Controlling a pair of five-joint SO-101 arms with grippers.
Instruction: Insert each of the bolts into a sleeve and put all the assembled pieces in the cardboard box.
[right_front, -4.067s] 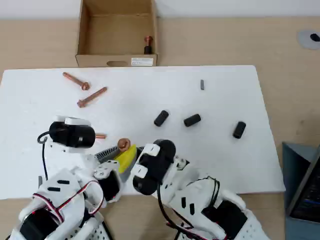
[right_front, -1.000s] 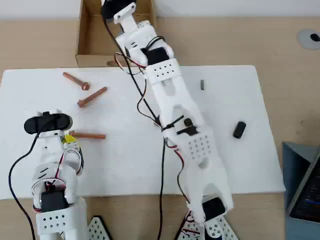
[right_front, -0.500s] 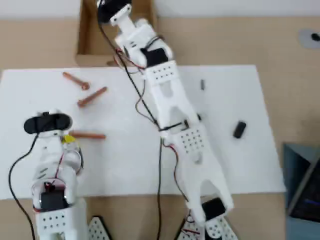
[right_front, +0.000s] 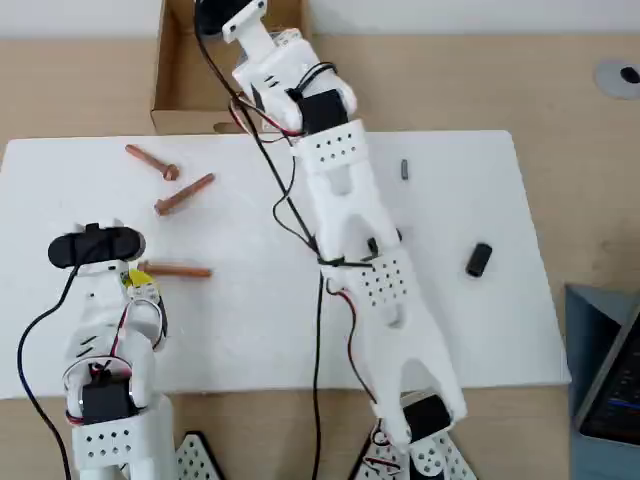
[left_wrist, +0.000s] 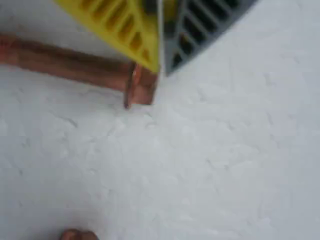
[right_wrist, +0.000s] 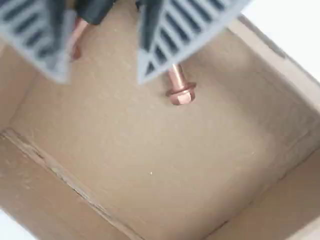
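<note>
My right arm (right_front: 330, 190) stretches across the mat, and its gripper (right_front: 222, 18) hangs inside the cardboard box (right_front: 163, 75). In the right wrist view this gripper (right_wrist: 102, 77) is open, its grey fingers (right_wrist: 170, 35) well apart. A black sleeve (right_wrist: 96, 9) with a copper bolt end (right_wrist: 75, 42) sits between them, close to one finger. Another bolt (right_wrist: 179, 89) lies on the box floor (right_wrist: 165, 165). My left gripper (right_front: 134, 277) rests shut at the head of a bolt (right_front: 180, 270). The yellow and grey tips (left_wrist: 160, 67) meet beside that bolt head (left_wrist: 140, 90).
Two loose bolts (right_front: 152, 160) (right_front: 184, 193) lie on the white mat's (right_front: 480, 330) left part. A black sleeve (right_front: 478, 259) lies at the right, and a small dark pin (right_front: 404, 169) sits near the far edge. A laptop corner (right_front: 605, 390) stands off the mat.
Four seconds ago both grippers were together at the mat's front edge. Since then the right arm has stretched into the box and shifted slightly. The left gripper now sits by a bolt.
</note>
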